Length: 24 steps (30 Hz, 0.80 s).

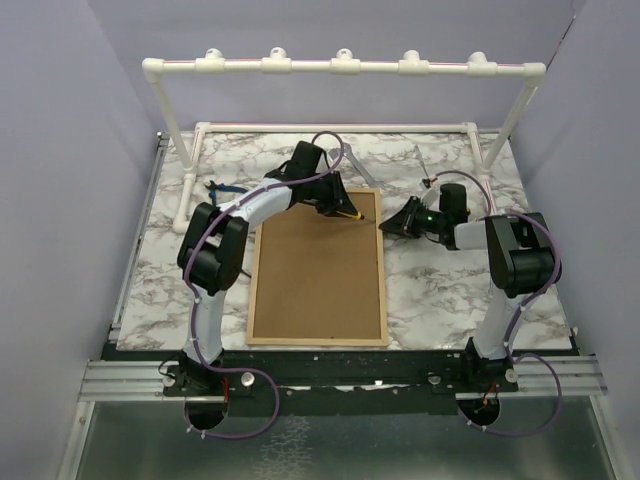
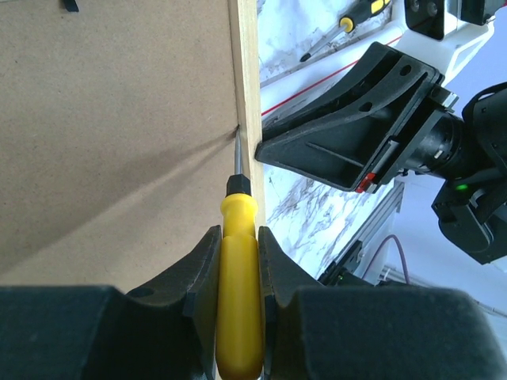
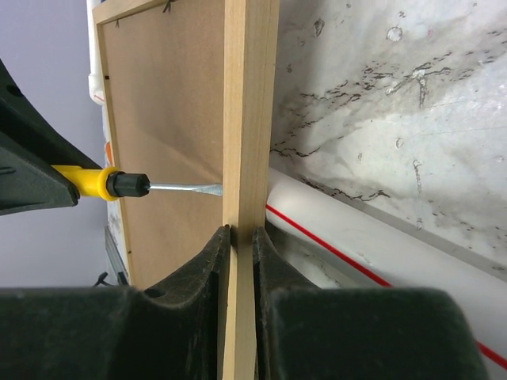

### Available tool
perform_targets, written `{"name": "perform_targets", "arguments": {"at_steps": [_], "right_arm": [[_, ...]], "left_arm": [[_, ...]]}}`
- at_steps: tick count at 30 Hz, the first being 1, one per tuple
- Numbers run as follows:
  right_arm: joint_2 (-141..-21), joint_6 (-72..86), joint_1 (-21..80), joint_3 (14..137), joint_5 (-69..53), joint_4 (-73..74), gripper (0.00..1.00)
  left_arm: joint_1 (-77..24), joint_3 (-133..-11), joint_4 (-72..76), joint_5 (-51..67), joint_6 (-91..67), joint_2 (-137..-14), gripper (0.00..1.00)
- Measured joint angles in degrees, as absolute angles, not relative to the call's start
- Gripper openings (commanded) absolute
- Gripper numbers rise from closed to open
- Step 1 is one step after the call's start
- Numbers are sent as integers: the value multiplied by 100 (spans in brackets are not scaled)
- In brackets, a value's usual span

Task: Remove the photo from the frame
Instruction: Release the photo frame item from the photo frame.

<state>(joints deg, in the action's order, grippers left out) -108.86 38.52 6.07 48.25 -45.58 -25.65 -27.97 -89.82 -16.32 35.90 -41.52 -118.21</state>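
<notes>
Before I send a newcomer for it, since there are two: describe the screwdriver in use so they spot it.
Find the brown-backed frame lying on the marble table. Near its far right corner the left hand grips the yellow screwdriver, tip at the wooden edge. The spare screwdriver lies loose beyond.

No lettering, label, brand name, number or sign can be read in any of the three views.
</notes>
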Motion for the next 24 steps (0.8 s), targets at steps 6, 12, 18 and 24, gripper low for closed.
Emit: {"name": "perform_targets", "arguments": {"at_steps": [6, 12, 18, 24], "right_arm": [[-10888, 3850, 574, 4845, -4482, -2563, 15], [-10888, 3848, 556, 4851, -4460, -2565, 15], [-10888, 3765, 552, 4936, -4394, -2484, 14], [-10886, 3603, 550, 5085, -4296, -2263, 14]], "left_arm": [[-2936, -9155, -1732, 3339, -4270, -11858, 0], [-2989, -9216, -1747, 3225, -4442, -11874, 0], [-3094, -9430, -1870, 3035, -4565, -11944, 0], [-3173, -9612, -1946, 2877, -4633, -12018, 0]]}}
